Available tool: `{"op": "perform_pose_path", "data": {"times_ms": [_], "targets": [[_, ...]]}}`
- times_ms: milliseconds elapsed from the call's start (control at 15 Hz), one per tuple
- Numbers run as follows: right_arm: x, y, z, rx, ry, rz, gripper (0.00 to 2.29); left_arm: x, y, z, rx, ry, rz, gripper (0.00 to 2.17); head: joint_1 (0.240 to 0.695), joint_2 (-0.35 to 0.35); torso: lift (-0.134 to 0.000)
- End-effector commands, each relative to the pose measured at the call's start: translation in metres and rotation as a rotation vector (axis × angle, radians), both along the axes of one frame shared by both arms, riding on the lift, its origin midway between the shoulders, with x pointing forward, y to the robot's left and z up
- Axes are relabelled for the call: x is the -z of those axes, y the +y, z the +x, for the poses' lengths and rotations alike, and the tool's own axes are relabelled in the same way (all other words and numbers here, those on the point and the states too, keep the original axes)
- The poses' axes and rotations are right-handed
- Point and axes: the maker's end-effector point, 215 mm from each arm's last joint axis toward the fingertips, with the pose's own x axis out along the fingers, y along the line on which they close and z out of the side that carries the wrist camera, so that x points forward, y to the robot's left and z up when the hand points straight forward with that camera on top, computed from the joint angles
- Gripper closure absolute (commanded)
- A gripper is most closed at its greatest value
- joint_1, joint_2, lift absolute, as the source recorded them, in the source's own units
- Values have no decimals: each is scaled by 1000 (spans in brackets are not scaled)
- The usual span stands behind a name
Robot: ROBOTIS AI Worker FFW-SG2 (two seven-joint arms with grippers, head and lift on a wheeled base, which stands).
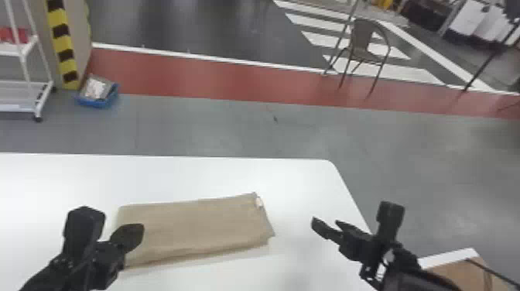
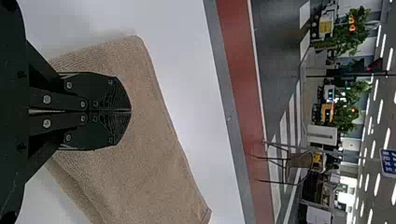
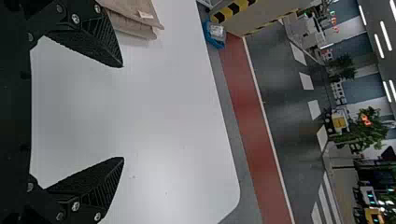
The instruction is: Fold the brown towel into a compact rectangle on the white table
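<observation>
No text legible; blue sign [image 2: 388,162] perhaps lettered, too small.

Brown towel [image 1: 201,226], white table [image 1: 294,180], red floor band [image 1: 216,79], black-and-yellow striped pillar edge [image 1: 61,44]

folded brown towel [image 1: 205,224], white table [image 1: 216,172], chair [image 1: 361,36] beyond

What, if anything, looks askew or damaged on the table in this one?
Only the brown towel: along its near edge toward the right end, a lower layer peeks out past the top fold, so the stack looks slightly uneven. No damage or spill stands out.
</observation>
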Motion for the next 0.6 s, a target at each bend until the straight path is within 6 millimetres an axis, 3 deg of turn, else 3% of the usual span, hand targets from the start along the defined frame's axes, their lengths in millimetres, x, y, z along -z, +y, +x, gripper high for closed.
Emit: {"op": "perform_pose_path", "data": {"times_ms": [0, 133, 267, 533], "targets": [[7, 47, 22, -52, 90, 46, 218, 1, -1, -1, 4, 0, 0, 1730, 695, -350, 0], [-2, 79, 47, -94, 116, 36, 218, -2, 1, 1, 2, -11, -1, 1730, 695, -350, 0], [-2, 102, 59, -111, 178, 25, 218, -3, 6, 1, -6, -20, -4, 1730, 695, -320, 0], [10, 116, 67, -110, 240, 41, 218, -6, 10, 2, 4, -35, -5, 1730, 695, -260, 0]]}}
